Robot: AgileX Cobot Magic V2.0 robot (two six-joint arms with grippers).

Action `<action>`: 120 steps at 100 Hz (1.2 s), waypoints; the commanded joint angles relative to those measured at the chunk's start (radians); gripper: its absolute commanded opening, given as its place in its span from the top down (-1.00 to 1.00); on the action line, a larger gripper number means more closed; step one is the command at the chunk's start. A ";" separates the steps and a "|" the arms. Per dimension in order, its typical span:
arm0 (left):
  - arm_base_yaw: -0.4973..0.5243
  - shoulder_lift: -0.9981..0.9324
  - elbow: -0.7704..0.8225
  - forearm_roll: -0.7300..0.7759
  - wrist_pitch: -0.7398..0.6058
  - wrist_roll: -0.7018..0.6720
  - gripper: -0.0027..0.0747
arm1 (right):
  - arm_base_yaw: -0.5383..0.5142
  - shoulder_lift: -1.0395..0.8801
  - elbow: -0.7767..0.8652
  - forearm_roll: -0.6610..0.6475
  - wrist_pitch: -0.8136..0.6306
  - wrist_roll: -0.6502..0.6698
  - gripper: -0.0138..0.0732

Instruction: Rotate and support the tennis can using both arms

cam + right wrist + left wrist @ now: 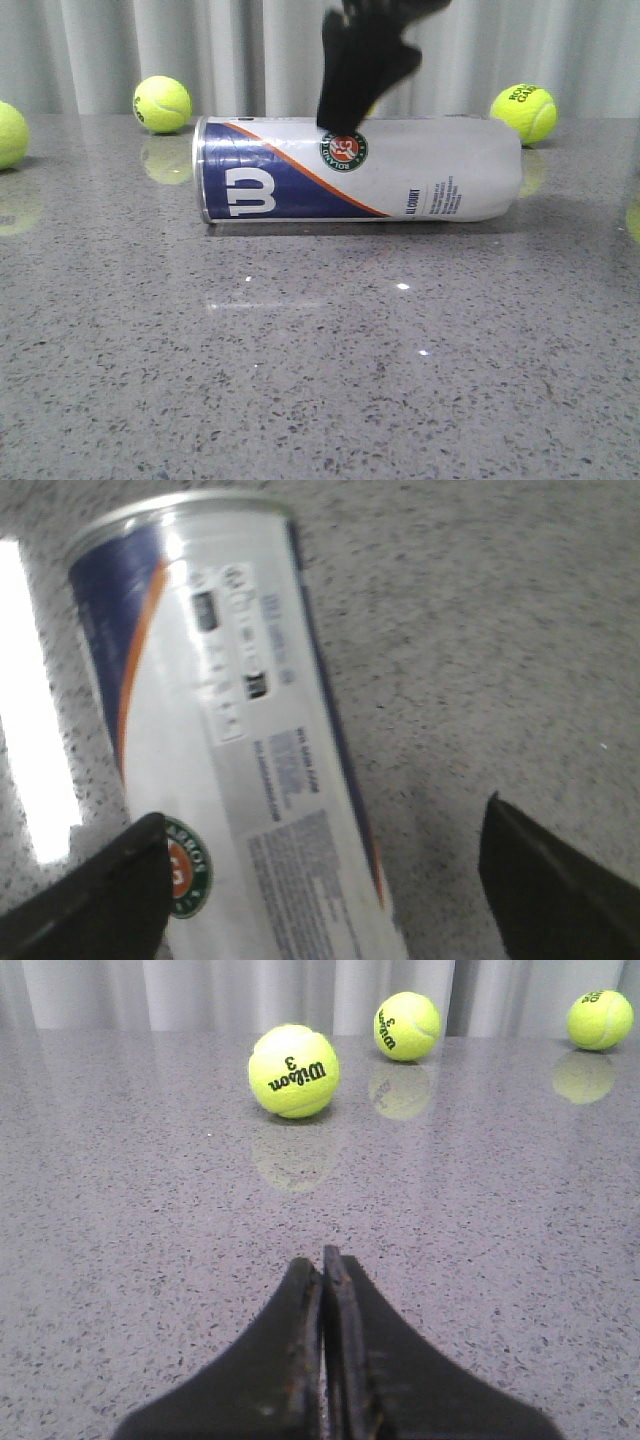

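Note:
The tennis can [360, 168] lies on its side on the grey table, its navy Wilson end with the silver rim to the left, its round green-orange emblem [343, 150] near the middle. My right gripper [350, 120] is moving above the can's middle, just over the emblem. In the right wrist view it is open [320, 880], jaws wide apart, the can [240, 750] between them, one finger [100, 900] over the emblem's edge. My left gripper [322, 1270] is shut and empty, low over bare table, out of the front view.
Tennis balls lie behind the can at back left [162, 104], back right [524, 112] and the far left edge [8, 134]. The left wrist view shows three balls ahead [293, 1071], [406, 1026], [600, 1019]. A grey curtain closes the back.

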 commanded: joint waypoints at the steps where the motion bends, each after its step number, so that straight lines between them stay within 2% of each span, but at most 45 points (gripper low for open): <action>1: 0.003 -0.039 0.048 -0.003 -0.078 -0.007 0.99 | -0.001 -0.084 -0.031 -0.072 -0.065 0.221 -0.45; 9: 0.003 -0.039 0.048 -0.003 -0.078 -0.007 0.99 | -0.001 -0.113 -0.031 -0.150 -0.066 0.466 -0.01; 19: 0.003 -0.039 0.048 -0.003 -0.078 -0.007 0.99 | -0.001 -0.142 -0.031 -0.235 -0.052 0.682 0.51; 30: 0.003 -0.039 0.048 -0.003 -0.078 -0.007 0.99 | -0.001 -0.163 -0.031 -0.268 -0.023 0.805 0.85; 49: 0.003 -0.039 0.048 -0.003 -0.078 -0.007 0.99 | -0.015 -0.183 -0.031 -0.265 0.049 0.945 0.83; 59: 0.003 -0.039 0.048 -0.003 -0.078 -0.007 0.99 | -0.038 -0.198 -0.027 -0.252 0.086 0.954 0.83; 67: 0.003 -0.039 0.048 -0.003 -0.078 -0.007 0.99 | -0.074 -0.220 -0.009 -0.192 0.092 0.954 0.83; 90: 0.003 -0.039 0.048 -0.003 -0.078 -0.007 0.99 | -0.207 -0.312 0.115 0.078 0.071 0.831 0.83; 120: 0.003 -0.039 0.048 -0.003 -0.078 -0.007 0.99 | -0.326 -0.482 0.350 0.096 -0.018 0.798 0.83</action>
